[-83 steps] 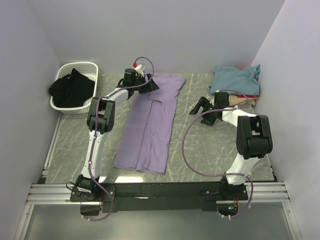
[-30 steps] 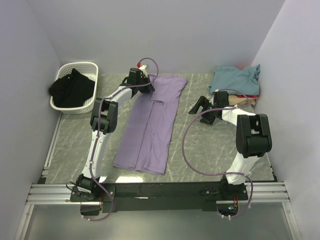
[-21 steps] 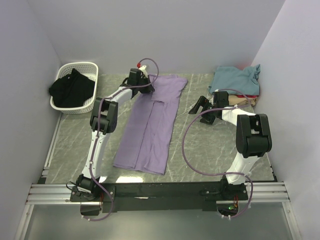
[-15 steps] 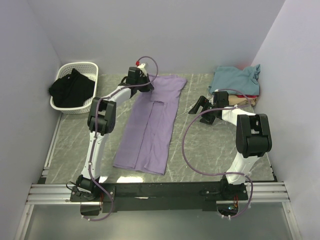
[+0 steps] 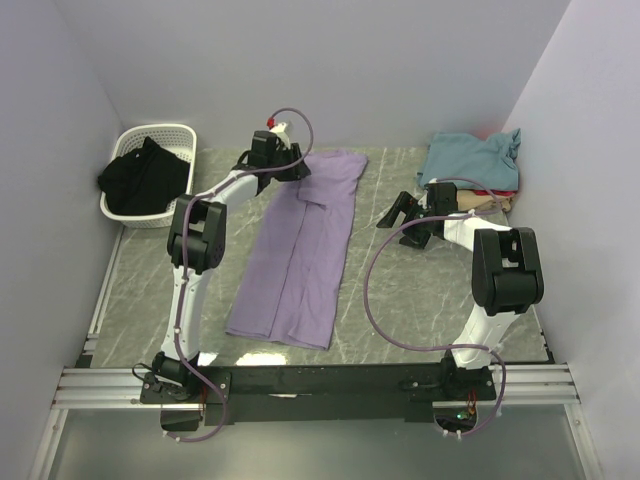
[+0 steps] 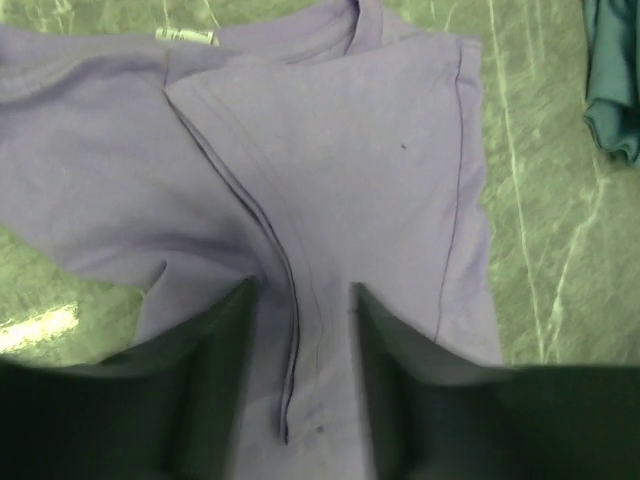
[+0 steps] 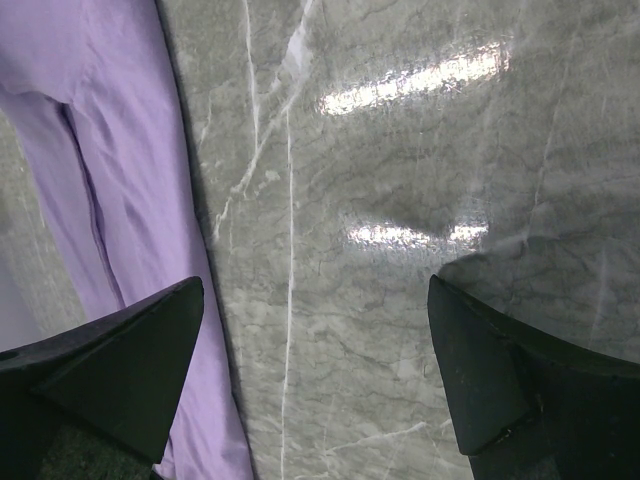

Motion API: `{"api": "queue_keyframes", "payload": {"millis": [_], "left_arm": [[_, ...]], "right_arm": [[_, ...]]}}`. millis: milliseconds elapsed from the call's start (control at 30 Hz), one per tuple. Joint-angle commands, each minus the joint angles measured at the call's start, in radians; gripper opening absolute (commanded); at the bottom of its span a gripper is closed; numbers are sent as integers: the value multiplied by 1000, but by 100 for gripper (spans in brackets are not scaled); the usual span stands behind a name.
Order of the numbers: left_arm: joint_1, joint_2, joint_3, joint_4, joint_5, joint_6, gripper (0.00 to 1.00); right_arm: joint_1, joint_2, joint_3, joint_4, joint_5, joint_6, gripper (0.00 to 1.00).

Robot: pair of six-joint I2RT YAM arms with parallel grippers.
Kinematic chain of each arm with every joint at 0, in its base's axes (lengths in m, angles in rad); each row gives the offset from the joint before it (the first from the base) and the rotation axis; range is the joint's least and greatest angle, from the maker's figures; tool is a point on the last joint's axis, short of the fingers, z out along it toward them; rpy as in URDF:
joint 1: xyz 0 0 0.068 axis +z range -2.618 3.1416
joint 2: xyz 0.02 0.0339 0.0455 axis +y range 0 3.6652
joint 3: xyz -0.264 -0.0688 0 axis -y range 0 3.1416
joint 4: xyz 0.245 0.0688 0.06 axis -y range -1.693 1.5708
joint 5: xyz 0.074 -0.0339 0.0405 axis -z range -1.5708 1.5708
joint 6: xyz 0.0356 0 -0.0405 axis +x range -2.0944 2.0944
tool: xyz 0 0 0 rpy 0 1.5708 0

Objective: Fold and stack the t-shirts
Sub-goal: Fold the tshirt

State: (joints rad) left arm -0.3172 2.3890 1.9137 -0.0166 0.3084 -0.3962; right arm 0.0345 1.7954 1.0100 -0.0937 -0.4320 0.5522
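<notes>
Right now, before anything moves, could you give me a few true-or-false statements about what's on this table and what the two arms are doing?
1. The lavender t-shirt lies on the table, folded into a long strip. True.
2. The white basket holds a teal shirt. False: it holds black clothing; the teal shirt tops the pile at the far right corner.
3. The right gripper is clamped on the lavender t-shirt. False: its jaws stand wide open over bare table, beside the shirt.
4. The left gripper is at the collar end of the lavender t-shirt. True.
</notes>
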Motion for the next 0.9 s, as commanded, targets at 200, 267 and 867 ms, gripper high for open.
{"api": "queue_keyframes", "payload": {"millis": [200,267,867], "left_arm": [[35,-59,-11,-68,-86,-12,99],[40,-144,-118,-91,-112,-10,99],[-98,-1117,-1203,-143,-391,-311,99]], "right_arm": [[21,42,-7,-27,-80,-17,100],[53,19,-25,-26,-96,-21,100],[386,-392,-424,-57,-142,37,98]]}}
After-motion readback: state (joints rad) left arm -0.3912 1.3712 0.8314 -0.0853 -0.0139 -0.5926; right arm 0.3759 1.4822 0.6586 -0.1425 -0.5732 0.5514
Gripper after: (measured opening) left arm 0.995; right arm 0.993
